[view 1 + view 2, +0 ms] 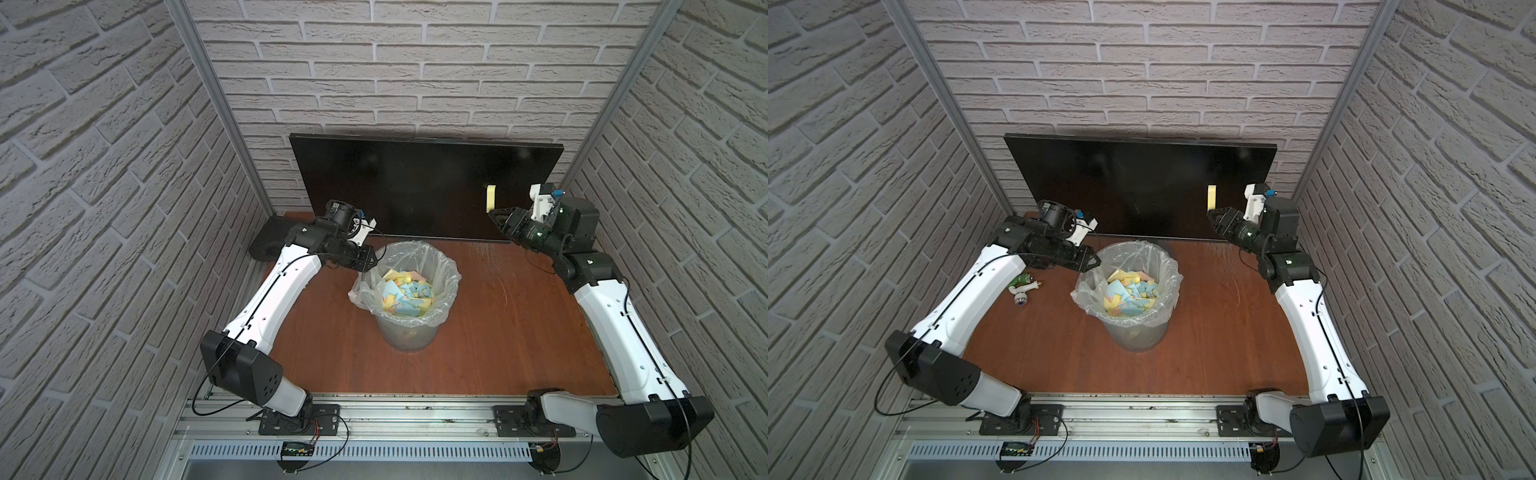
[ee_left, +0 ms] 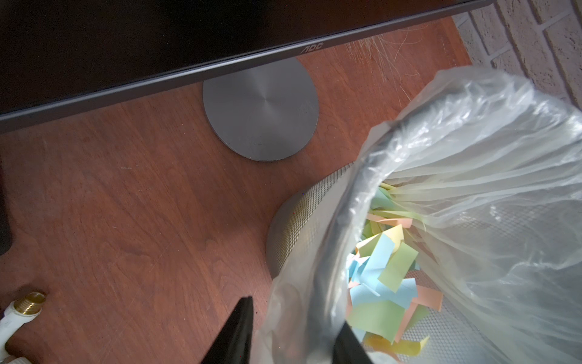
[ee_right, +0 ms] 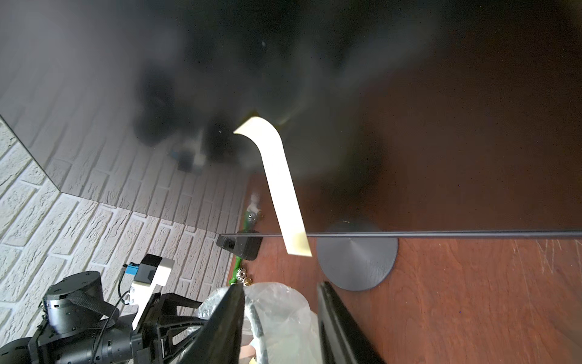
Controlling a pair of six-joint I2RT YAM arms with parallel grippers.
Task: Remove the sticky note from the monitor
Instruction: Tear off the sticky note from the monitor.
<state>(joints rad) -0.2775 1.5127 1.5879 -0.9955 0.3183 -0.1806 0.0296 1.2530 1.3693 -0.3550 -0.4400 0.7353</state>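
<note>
Sticky note (image 3: 280,179) curls off monitor (image 3: 441,126), free edge just ahead of released right tool (image 3: 282,285); left tool (image 2: 296,312) clenches bin (image 2: 299,227) rim.

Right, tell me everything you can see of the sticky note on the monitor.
The sticky note is pale yellow paper, blank as far as shows. Only its top edge clings to the monitor screen, about halfway up on the side nearer the right arm; the rest curls off the glass and hangs free. The open right gripper sits just short of its loose end, not touching.
</note>
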